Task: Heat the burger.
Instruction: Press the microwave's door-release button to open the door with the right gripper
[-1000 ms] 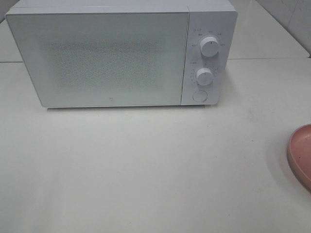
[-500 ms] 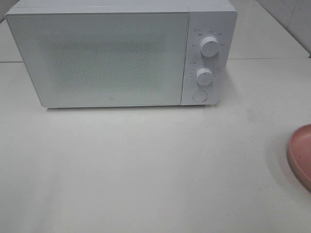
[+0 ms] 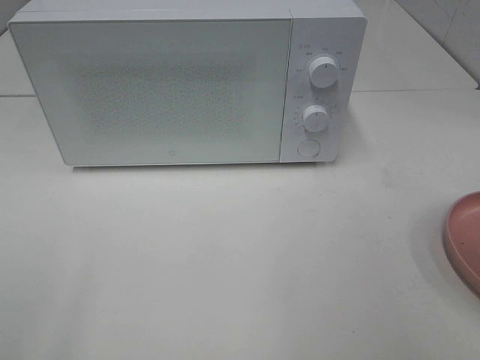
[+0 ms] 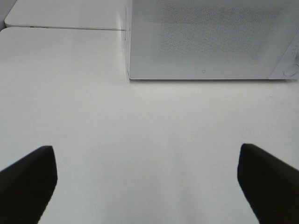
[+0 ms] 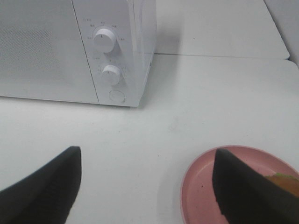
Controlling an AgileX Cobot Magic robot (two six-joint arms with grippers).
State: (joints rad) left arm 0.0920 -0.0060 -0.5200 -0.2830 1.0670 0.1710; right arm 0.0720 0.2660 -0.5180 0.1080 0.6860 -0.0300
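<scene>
Right wrist view: right end effector (image 5: 145,153) released, empty; burger (image 5: 284,180) peeks behind one finger, likely soft, light; pinch bun sides gently.

Looks like a kitchen. Has a white microwave (image 3: 172,82) on a pale countertop (image 3: 225,262), a pink plate (image 3: 463,238) nearby.

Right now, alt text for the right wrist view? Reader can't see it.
The open right gripper hangs over a white table, its dark fingers framing the shot. Ahead stands a white microwave, door shut; near one finger, a pink plate holds a burger, mostly hidden.
</scene>
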